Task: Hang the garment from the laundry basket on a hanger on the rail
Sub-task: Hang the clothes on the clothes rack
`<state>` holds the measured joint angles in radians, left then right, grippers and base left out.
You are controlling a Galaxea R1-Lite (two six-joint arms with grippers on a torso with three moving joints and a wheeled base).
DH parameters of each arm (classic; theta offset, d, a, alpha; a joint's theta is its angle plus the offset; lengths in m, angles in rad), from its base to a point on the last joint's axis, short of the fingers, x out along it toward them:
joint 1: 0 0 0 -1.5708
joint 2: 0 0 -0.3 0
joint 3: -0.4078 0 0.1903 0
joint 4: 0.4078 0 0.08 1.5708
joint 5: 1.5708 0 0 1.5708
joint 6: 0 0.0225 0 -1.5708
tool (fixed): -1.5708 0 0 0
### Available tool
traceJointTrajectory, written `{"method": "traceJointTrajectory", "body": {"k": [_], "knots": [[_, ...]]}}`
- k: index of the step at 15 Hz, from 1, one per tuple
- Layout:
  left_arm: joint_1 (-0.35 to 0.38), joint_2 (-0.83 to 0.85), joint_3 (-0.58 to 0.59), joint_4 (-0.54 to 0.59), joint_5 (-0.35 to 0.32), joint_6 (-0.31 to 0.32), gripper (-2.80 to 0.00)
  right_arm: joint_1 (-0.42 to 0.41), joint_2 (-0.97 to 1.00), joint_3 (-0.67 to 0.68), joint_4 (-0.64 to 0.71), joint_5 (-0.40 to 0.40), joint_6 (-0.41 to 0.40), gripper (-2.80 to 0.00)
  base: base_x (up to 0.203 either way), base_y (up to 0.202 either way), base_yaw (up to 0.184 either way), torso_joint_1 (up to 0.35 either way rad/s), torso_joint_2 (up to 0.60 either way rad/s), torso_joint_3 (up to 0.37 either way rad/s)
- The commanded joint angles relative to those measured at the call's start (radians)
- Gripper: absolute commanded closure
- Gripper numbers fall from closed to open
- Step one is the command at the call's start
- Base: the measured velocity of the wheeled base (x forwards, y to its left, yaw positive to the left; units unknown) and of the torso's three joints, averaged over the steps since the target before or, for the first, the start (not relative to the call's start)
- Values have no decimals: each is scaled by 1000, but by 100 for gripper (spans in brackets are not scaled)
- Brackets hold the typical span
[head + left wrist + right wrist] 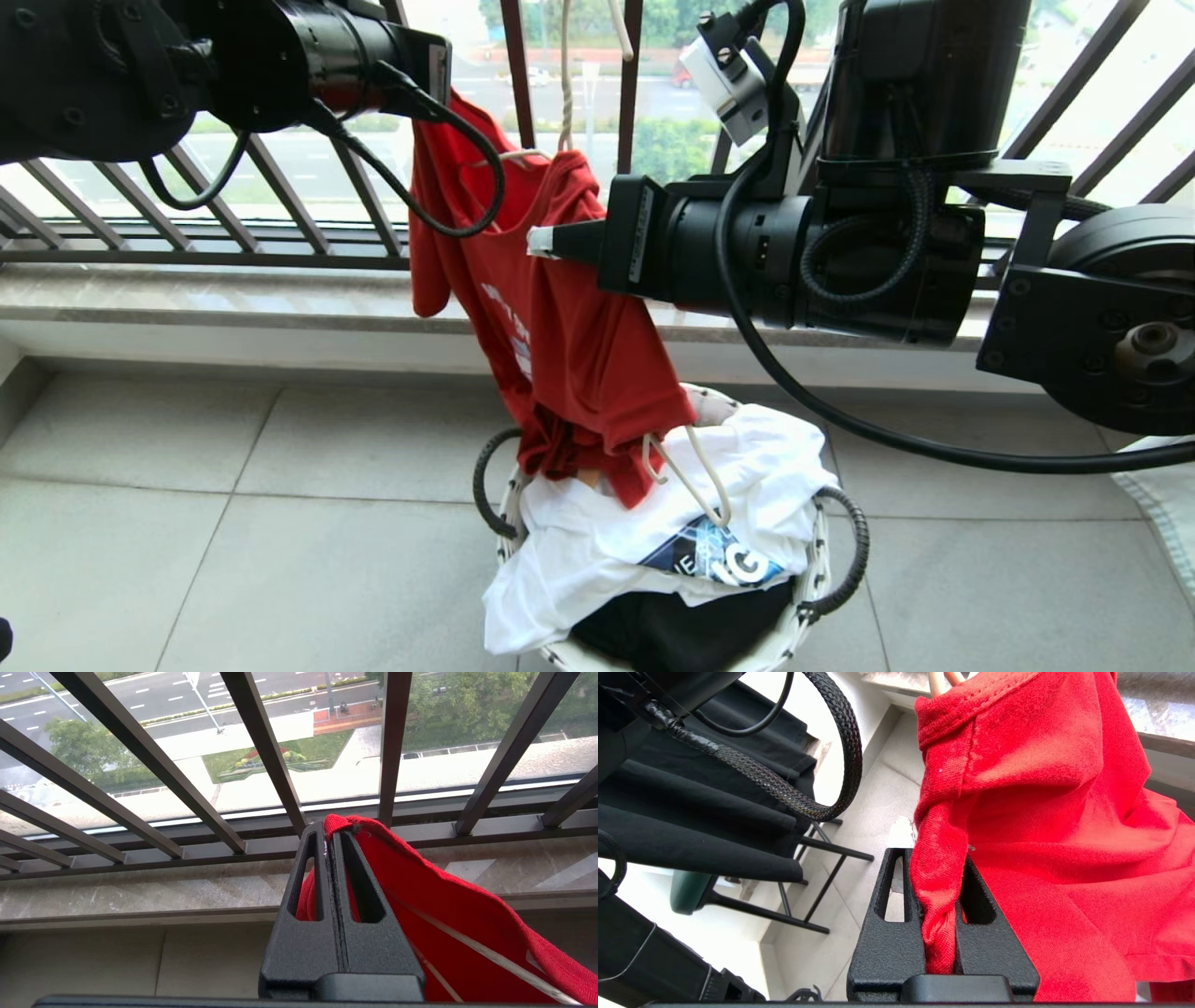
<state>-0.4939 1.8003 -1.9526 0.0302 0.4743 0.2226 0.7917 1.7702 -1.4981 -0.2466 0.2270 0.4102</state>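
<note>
Red cotton is what both my pincers are holding — the red short-sleeved T-shirt (pixel 569 327) with pale letters on the chest hangs between them, above the small round white woven basket (pixel 814 569) with black rope handles. My left pincer (pixel 332 833) is pressed tight together on one edge of the red shirt, up high by the dark bars of the balcony railing (pixel 261 751). My right pincer (pixel 941 858) pinches a bunched fold of the same shirt, close to its other shoulder. The bottom of the shirt still dips into the top of the basket, touching the clothes there.

A thin cream-white wire hanger (pixel 695 471) pokes out from under the shirt's hem and lies on the white printed T-shirt (pixel 597 551) that fills the basket. I cannot tell how far up inside the red shirt it goes. A thin white wire (pixel 490 954) also shows inside the shirt in my left wrist view. Under the white shirt sits a black T-shirt (pixel 672 630) at the front of the basket.

The basket stands on the grey floor tiles (pixel 187 504), near the low wall under the railing — trees and a road show outside
</note>
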Motion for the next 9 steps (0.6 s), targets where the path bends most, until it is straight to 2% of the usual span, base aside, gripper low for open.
{"method": "traceJointTrajectory", "body": {"k": [1,9], "knots": [[-28,-7,-1,-1,3,1,0,1,6,-1,-2,2,2,0,0,0,0,0,0,0],[-66,-24,-2,-4,-15,1,0,17,-12,4,1,5,5,0,0,0,0,0,0,0]]}}
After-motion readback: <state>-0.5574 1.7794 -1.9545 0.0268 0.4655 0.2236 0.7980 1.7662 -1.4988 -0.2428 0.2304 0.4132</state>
